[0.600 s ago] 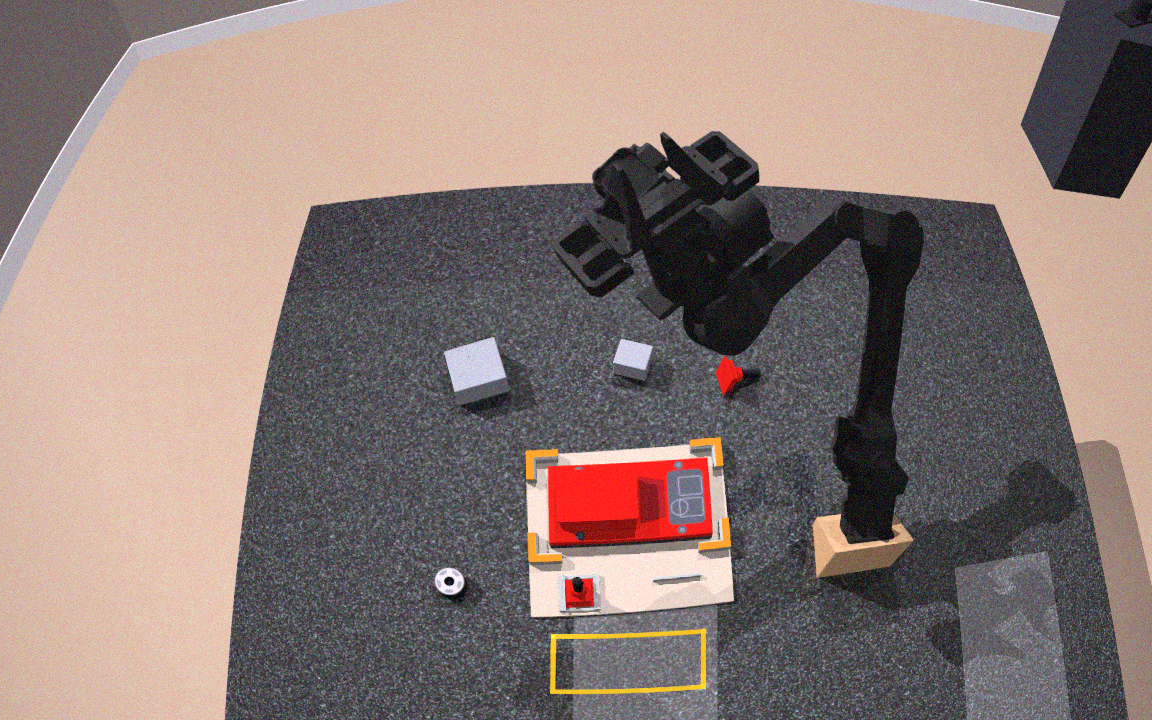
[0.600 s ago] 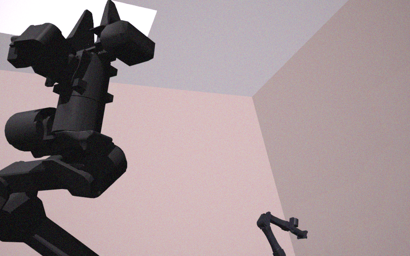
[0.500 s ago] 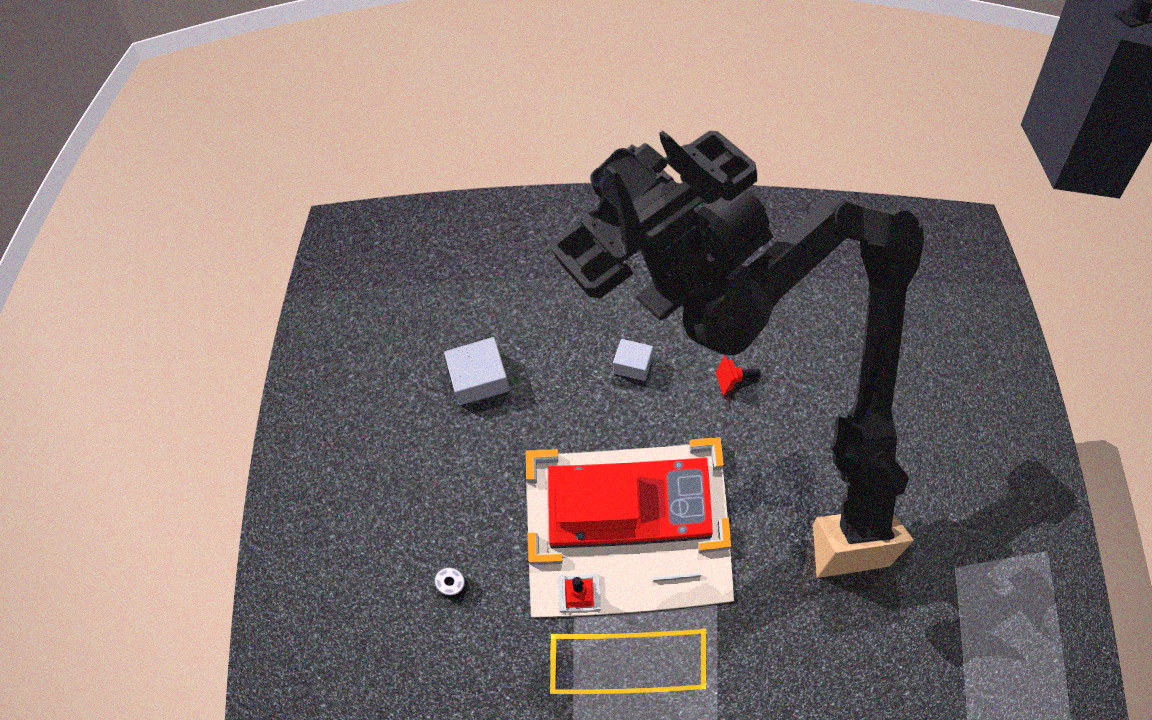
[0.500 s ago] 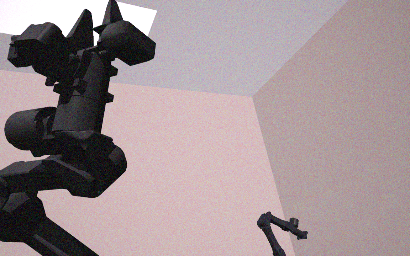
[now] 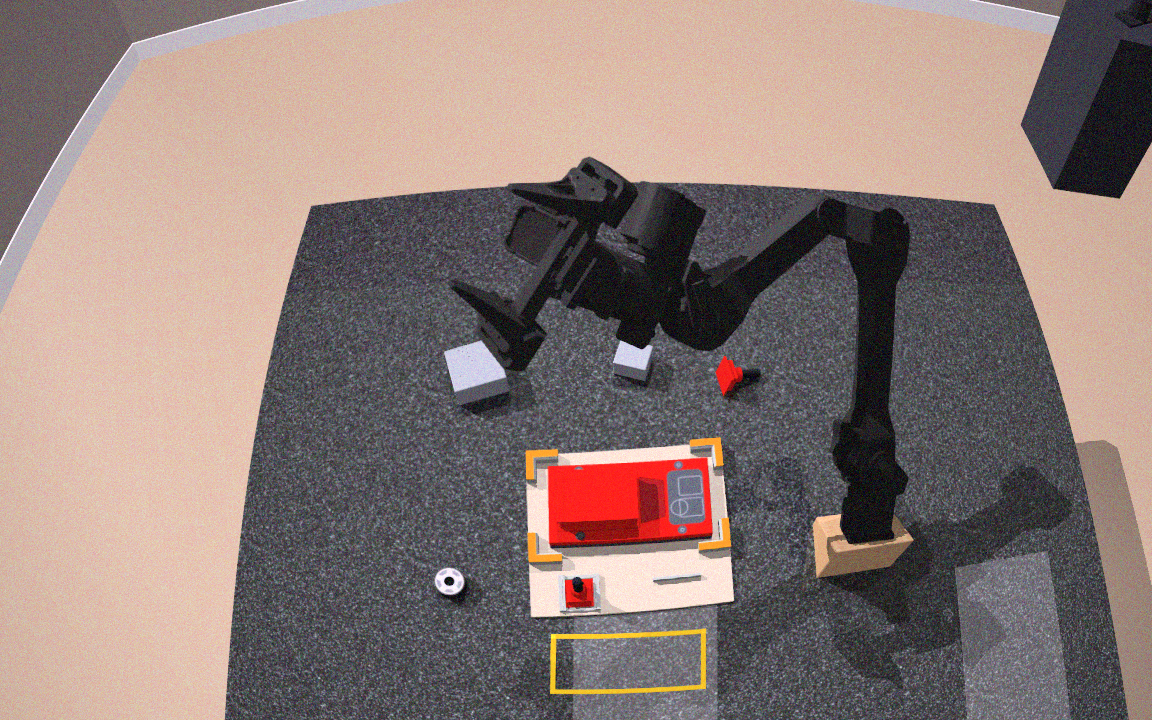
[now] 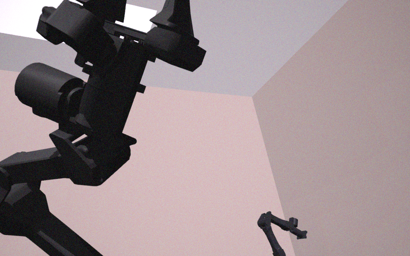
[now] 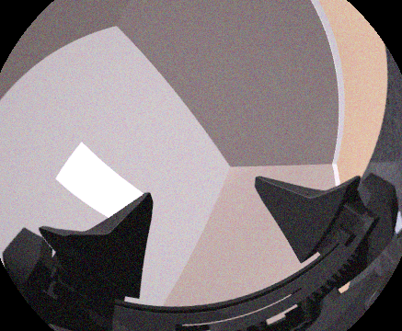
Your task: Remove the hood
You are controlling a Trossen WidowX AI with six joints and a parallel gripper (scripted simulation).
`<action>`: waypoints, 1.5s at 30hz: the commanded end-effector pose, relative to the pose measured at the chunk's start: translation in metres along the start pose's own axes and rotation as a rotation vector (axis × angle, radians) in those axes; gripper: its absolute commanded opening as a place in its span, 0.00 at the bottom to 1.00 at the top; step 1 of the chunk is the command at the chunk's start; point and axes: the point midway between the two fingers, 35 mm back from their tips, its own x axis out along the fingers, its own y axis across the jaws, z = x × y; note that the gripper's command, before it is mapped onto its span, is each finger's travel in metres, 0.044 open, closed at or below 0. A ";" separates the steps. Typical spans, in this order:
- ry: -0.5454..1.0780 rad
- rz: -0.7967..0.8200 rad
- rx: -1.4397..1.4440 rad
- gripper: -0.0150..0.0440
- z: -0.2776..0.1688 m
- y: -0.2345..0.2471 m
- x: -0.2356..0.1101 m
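Observation:
The red toy car [image 5: 602,499] lies on a beige board [image 5: 634,601] between orange corner brackets, with a grey panel [image 5: 686,497] at its right end. I cannot tell the hood apart from the body. The marked area is a yellow rectangle [image 5: 627,633] on the table just in front of the board, with nothing in it. My gripper [image 5: 483,238] [image 6: 142,6] [image 7: 204,190] is wide open and empty. It is raised high over the back of the table and points up and away from it, far from the car. The wrist view shows only walls and ceiling between the fingers.
Two grey cubes [image 5: 475,374] [image 5: 632,361] and a small red piece with a black peg [image 5: 728,376] lie behind the board. A white spool [image 5: 450,582] lies at front left. A small red part [image 5: 577,591] sits in a holder on the board. The arm's base block [image 5: 862,546] stands at right.

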 end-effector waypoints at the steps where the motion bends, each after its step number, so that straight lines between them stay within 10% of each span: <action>1: -0.043 -0.179 -0.010 1.00 0.008 -0.040 0.005; 26: 0.128 -1.355 -0.267 1.00 0.002 -0.226 -0.107; 45: 1.045 -2.192 -0.663 1.00 0.006 -0.203 -0.259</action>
